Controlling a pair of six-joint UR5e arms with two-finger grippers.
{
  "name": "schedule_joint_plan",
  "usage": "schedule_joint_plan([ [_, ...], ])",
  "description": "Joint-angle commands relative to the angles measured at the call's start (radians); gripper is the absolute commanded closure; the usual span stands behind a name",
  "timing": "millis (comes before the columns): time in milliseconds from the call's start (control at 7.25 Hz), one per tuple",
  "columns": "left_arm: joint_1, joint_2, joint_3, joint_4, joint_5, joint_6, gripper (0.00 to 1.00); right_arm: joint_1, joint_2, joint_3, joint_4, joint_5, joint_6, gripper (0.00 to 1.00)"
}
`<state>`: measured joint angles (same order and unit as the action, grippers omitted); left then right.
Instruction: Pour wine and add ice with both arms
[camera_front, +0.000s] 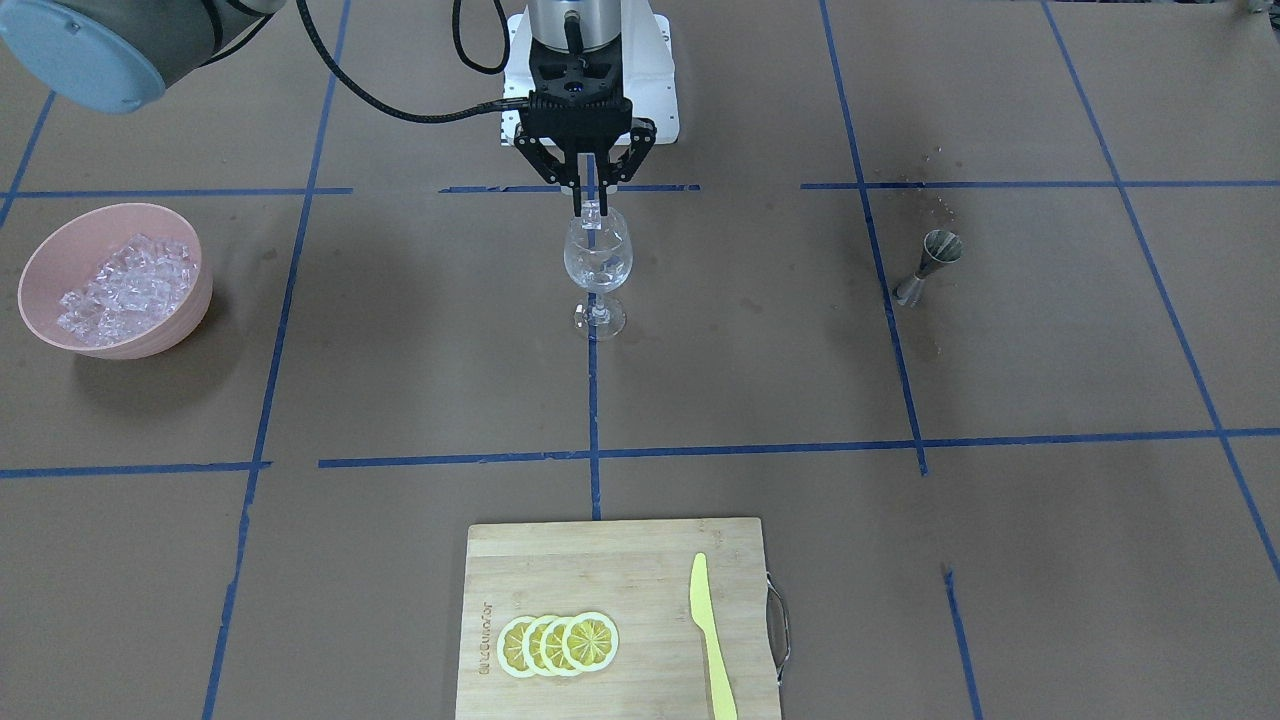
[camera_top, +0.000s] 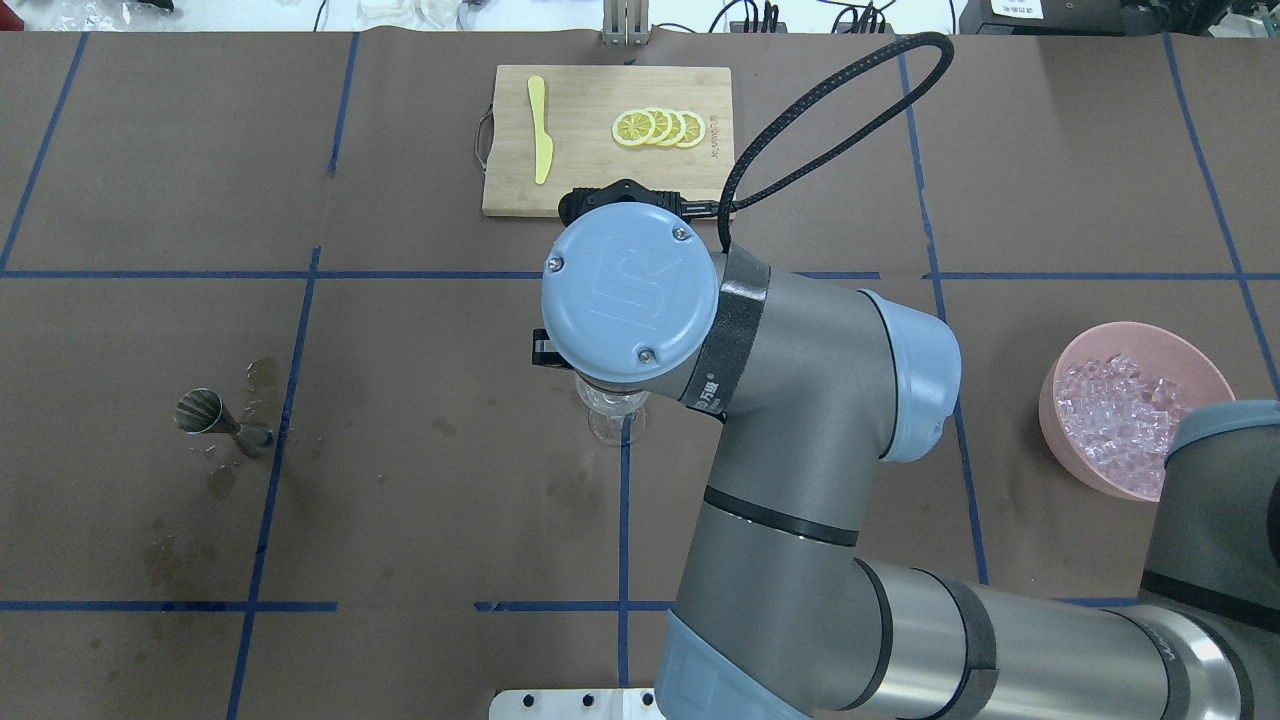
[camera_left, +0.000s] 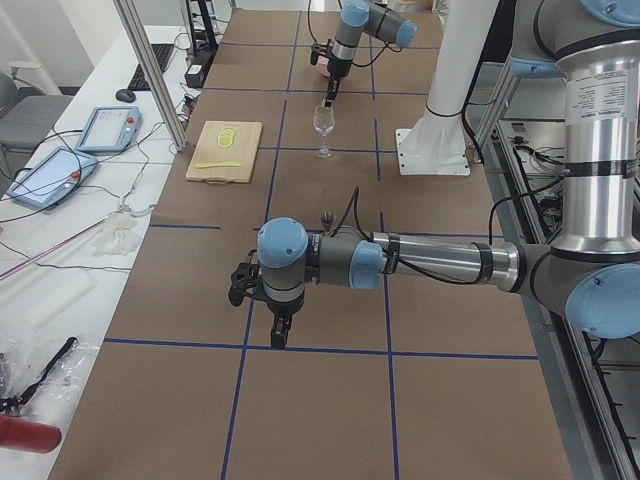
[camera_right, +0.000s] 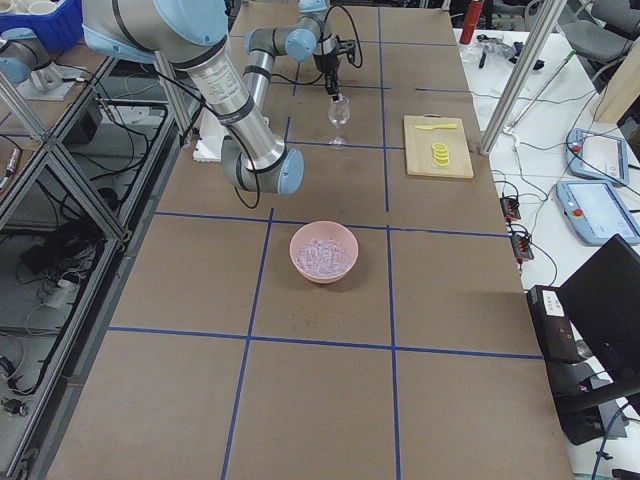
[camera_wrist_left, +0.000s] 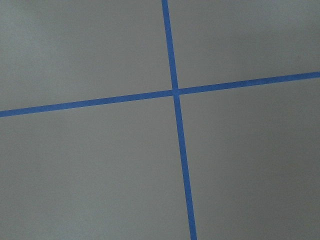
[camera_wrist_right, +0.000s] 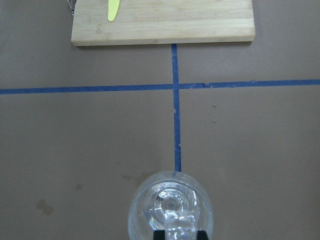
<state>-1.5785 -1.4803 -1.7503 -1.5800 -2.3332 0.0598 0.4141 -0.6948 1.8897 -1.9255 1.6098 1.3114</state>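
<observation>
A clear stemmed wine glass (camera_front: 597, 262) stands at the table's middle; it also shows in the right wrist view (camera_wrist_right: 170, 205). My right gripper (camera_front: 589, 203) hangs straight over its rim, shut on one ice cube (camera_front: 592, 216), which the wrist view shows over the bowl of the glass (camera_wrist_right: 176, 226). More ice (camera_front: 125, 285) fills a pink bowl (camera_front: 185, 320) on my right. No wine is visible in the glass. My left gripper (camera_left: 281, 335) points down over bare table far to my left; I cannot tell if it is open or shut.
A steel jigger (camera_front: 930, 265) stands on my left among wet stains. A bamboo cutting board (camera_front: 580, 560) with lemon slices (camera_front: 558, 643) and a yellow knife (camera_front: 710, 635) lies at the far edge, beyond the glass. Blue tape lines grid the brown table.
</observation>
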Motion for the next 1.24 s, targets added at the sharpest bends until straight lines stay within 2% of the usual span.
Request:
schedule_joint_plan([
  [0,0.000,0.000,0.000,0.000,0.000,0.000,0.00,-0.004,0.003,-0.001,0.000,-0.010,0.003,0.01],
  [552,0.000,0.000,-0.002,0.000,0.000,0.000,0.00,-0.005,0.000,0.003,-0.001,0.004,-0.007,0.00],
  [828,0.000,-0.001,-0.003,0.002,-0.002,0.000,0.00,0.108,-0.061,0.026,-0.006,0.132,-0.137,0.00],
  [1103,-0.005,0.000,-0.005,0.000,-0.008,0.000,0.00,0.292,-0.220,0.106,0.000,0.294,-0.406,0.00],
])
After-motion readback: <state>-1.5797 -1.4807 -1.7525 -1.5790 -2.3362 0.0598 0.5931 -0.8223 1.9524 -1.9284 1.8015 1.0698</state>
